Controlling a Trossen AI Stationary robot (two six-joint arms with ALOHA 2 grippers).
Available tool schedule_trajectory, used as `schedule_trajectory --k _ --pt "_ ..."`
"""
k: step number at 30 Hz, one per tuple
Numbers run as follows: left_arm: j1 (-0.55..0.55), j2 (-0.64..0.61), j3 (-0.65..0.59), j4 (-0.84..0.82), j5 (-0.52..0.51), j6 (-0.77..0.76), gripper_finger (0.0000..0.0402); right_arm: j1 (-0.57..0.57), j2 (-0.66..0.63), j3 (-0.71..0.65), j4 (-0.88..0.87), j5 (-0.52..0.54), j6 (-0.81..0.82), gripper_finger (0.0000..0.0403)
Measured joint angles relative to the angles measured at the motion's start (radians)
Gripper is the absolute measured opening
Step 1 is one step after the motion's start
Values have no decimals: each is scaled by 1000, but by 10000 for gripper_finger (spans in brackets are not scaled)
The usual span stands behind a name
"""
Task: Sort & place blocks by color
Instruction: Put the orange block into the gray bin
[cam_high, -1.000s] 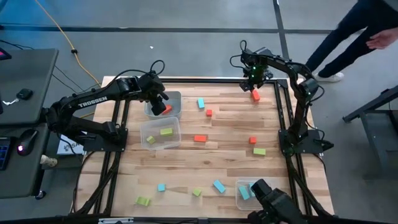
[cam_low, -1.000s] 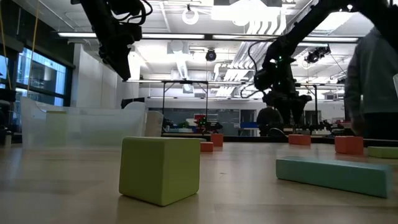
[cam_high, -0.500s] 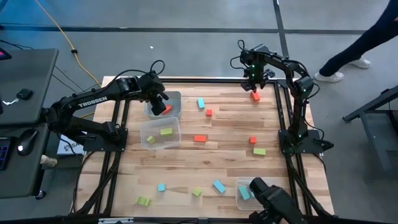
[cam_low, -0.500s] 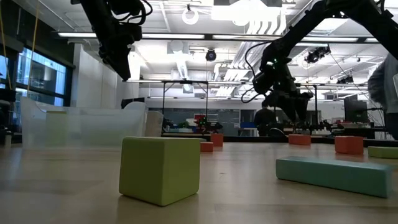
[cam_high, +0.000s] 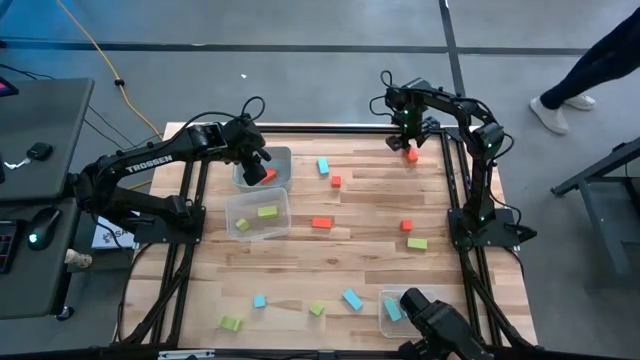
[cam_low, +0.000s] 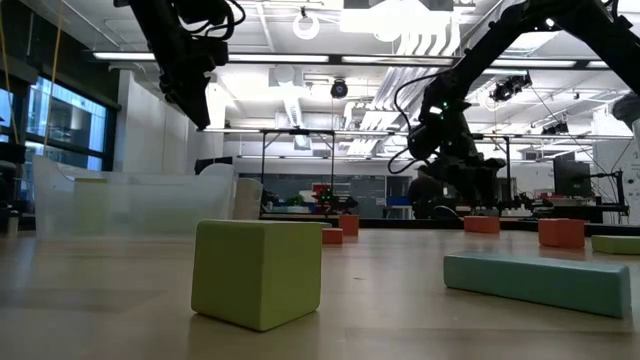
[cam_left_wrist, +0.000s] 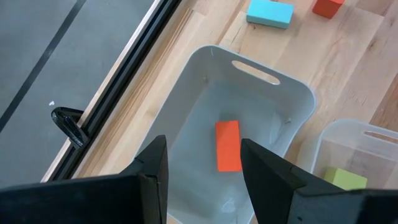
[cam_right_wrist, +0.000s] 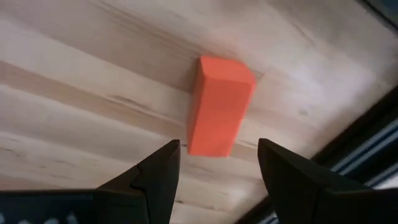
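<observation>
Sorting is at an early stage, judging by how the blocks lie. The left gripper (cam_high: 262, 165) hangs with its jaws apart and empty over the clear tub at the far left of the table (cam_high: 280, 157), and straight below its fingertips (cam_left_wrist: 155, 163) a red bar (cam_left_wrist: 228, 145) lies on that tub's floor, the only block seen in it. Just beside that tub, on the near side of the gripper, a second tub (cam_high: 233, 205) holds lime green blocks (cam_high: 267, 212), and a third tub (cam_high: 384, 312) at the near edge, well away from both grippers, holds at least one teal block (cam_high: 393, 311). The right gripper (cam_high: 407, 141) is at the far right of the table, jaws spread and holding nothing, with a red block (cam_right_wrist: 219, 106) on the wood just ahead of and between its fingertips (cam_right_wrist: 163, 163), not yet touched as far as the wrist view shows. Between the two grippers, loose on the table, are a teal block (cam_high: 323, 166), a small red cube (cam_high: 336, 181) and a red bar (cam_high: 321, 222); nearer the right arm's base sit another red cube (cam_high: 406, 226) and a lime bar (cam_high: 417, 243). Along the near edge lie more teal and lime pieces, such as a teal bar (cam_high: 352, 299) and a lime block (cam_high: 231, 323). Most of the work looks still to be done.
</observation>
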Motion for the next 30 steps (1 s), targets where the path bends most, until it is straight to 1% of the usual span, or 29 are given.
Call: schedule_trajectory --k 3,7,11,16,19,25,30 --pt "0 0 0 0 0 0 133 0 0 0 1 -24 0 205" --pt "0 0 0 0 0 0 133 0 1 5 -37 -26 -2 205" --pt "0 0 0 0 0 -1 133 0 1 59 -92 -26 -18 205" --pt "0 0 0 0 0 -1 133 0 1 188 -145 -42 -35 205" --pt "0 0 0 0 0 -2 133 -3 1 284 -143 -40 -62 205" --pt "0 0 0 0 0 -4 133 -40 1 453 -79 -41 -103 205" --pt "0 0 0 0 0 -4 133 -93 1 541 14 -45 -114 205"
